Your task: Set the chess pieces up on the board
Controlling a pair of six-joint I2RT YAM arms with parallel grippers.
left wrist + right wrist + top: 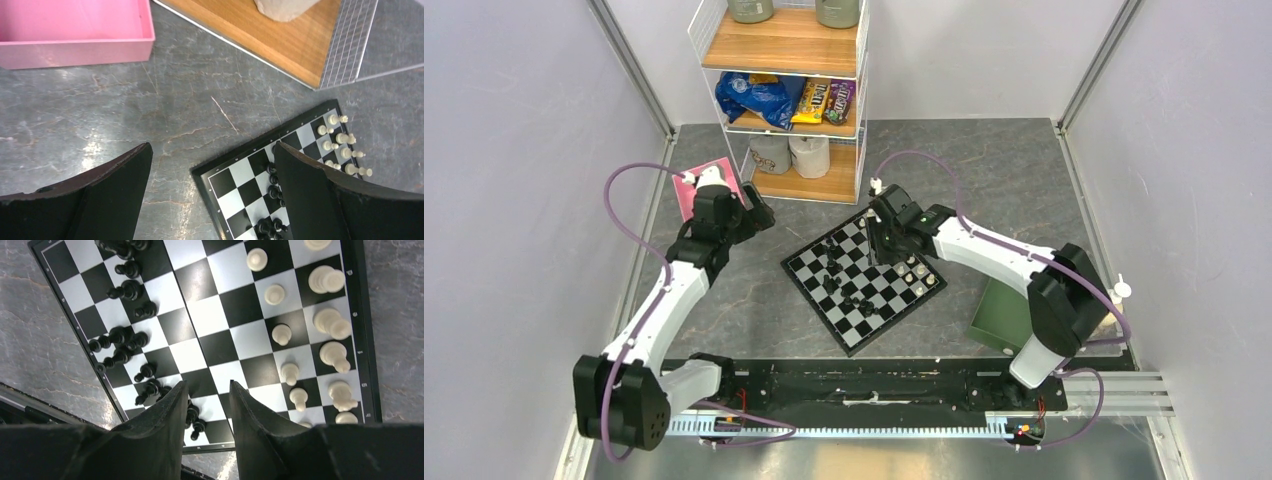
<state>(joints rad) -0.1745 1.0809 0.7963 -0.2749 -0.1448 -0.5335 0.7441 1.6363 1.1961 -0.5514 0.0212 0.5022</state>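
Glossy, smooth board (215,340), printed checks. Smooth chess pieces (332,352), plastic look, slight sheen. Matt grey table (150,110), stone-like veining. Wood shelf (280,40), visible grain. Smooth pink box (75,50), plastic look.

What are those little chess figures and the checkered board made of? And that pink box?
Cream pieces: likely molded plastic, smooth with a soft sheen. Black pieces: same look, glossy highlights. Board: thin, flat, slightly reflective printed surface, perhaps plastic or laminated card; cannot tell which. Pink box: matte, evenly coloured walls, probably plastic.
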